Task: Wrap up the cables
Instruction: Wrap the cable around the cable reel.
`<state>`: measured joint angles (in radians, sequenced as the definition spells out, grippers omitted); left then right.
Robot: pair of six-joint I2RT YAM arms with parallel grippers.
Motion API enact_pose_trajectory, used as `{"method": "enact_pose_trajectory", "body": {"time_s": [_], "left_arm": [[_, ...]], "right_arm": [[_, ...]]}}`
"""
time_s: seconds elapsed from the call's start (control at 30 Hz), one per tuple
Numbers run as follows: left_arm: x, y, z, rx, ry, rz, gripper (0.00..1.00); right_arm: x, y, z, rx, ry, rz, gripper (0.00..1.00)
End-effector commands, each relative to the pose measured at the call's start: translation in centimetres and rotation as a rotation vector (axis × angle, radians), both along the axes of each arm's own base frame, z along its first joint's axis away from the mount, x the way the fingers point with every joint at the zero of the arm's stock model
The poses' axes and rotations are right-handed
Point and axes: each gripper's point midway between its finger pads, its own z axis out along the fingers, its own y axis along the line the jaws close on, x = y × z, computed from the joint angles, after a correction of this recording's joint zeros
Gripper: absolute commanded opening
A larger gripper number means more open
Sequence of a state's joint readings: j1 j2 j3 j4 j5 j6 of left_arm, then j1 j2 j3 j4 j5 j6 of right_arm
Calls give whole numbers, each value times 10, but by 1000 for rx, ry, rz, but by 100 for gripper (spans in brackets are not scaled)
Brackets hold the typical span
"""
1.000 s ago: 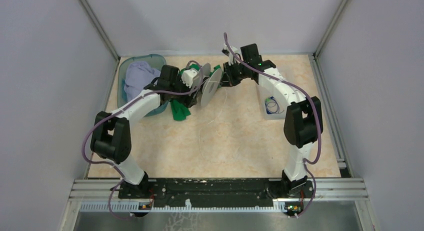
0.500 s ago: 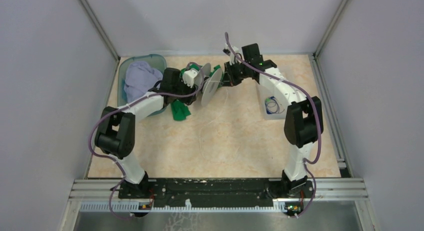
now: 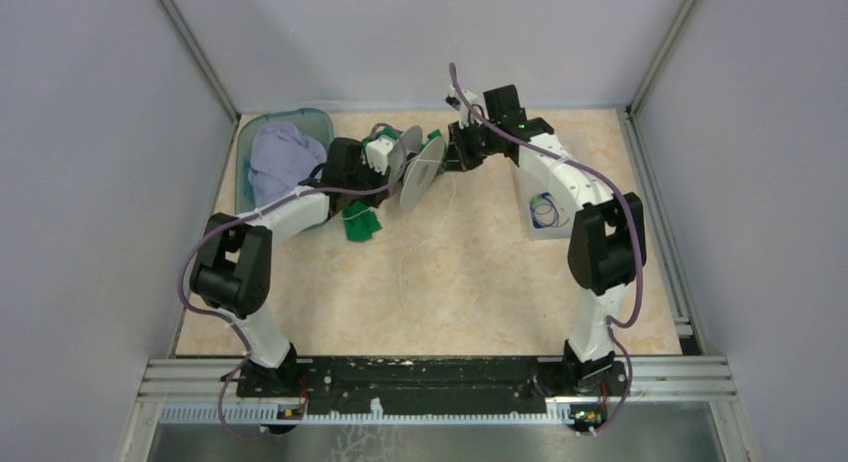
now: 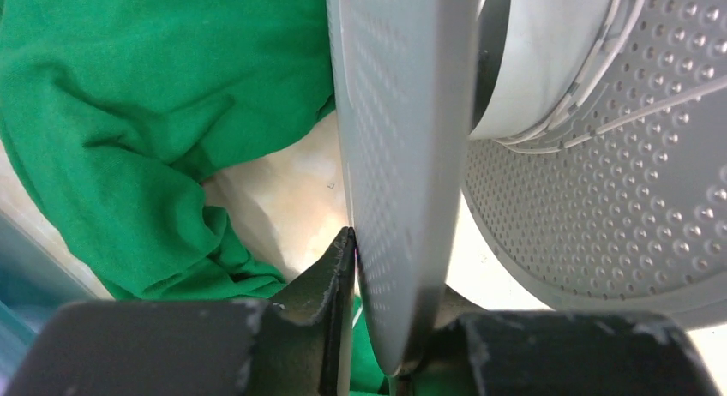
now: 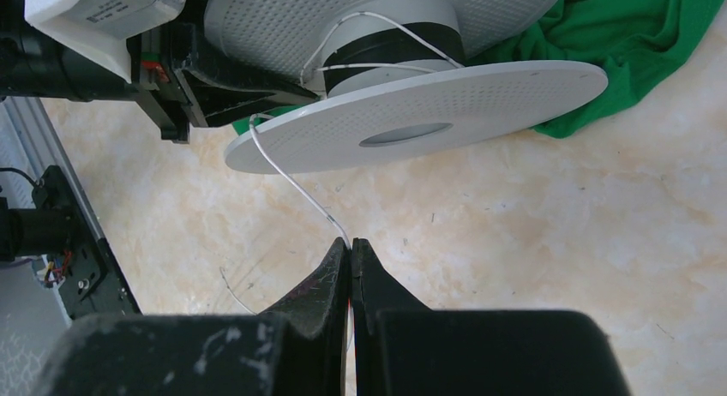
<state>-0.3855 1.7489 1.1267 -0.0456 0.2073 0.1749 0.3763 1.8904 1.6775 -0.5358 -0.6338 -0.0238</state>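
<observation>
The left gripper (image 4: 396,280) is clamped on the edge of one flange of the pale-grey spool (image 4: 403,113); the flange hides most of its far finger, and the green cloth (image 4: 129,122) behind it runs out of the wrist view. The right gripper (image 5: 351,244) is pinched tight on the whitish cable (image 5: 291,175), which comes off the spool's hub and over the flange edge to the fingertips. Past them it is hidden, and from above only a faint loop shows on the table (image 3: 520,282). The dark blue cable (image 3: 545,212) lies coiled in a clear tub (image 3: 530,232) partly covered by the right arm (image 3: 560,177), its details too small to make out.
</observation>
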Motion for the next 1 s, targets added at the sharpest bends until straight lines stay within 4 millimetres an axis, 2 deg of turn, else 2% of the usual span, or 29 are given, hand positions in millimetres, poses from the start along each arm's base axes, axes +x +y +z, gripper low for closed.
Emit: {"method": "enact_pose_trajectory", "body": {"time_s": [0.0,0.17,0.43,0.6,0.67,0.83,0.97], "left_arm": [[4,-2,15,-47,3,51,19],[8,-2,29,-43,24,69,1],[9,10,42,49,0,65,0],[-5,11,45,107,10,-2,0],[-14,8,49,111,4,-45,0],[-31,3,66,88,-14,-115,0],[-43,-4,84,41,-19,-171,0]], "right_arm": [[10,3,27,36,-79,19,0],[6,2,38,37,-95,37,0],[12,-13,92,19,-249,-19,0],[26,-29,123,13,-318,-88,0],[34,-38,129,7,-336,-124,0],[57,-62,127,-12,-341,-205,0],[75,-81,105,-46,-313,-252,0]]}}
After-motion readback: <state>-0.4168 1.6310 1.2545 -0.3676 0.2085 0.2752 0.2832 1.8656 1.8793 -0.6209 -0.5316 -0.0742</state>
